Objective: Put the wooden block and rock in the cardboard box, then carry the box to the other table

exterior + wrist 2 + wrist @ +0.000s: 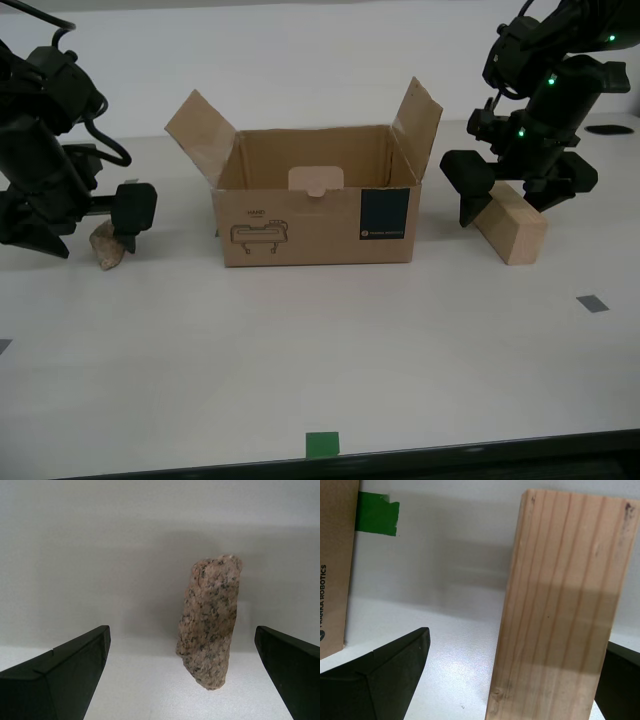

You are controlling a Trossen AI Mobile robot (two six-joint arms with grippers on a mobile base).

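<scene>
1. The cardboard box stands open mid-table between both arms, side flaps raised, a teal label on its front; green tape lies by its corner
2. My first gripper straddles the wooden block at the exterior view's right, jaws wide, not yet pressing it; the block is pale, straight-grained
3. My second gripper hangs spread wide around the rock at the exterior view's left; the rock is pinkish, dark-speckled, lying on the table
</scene>
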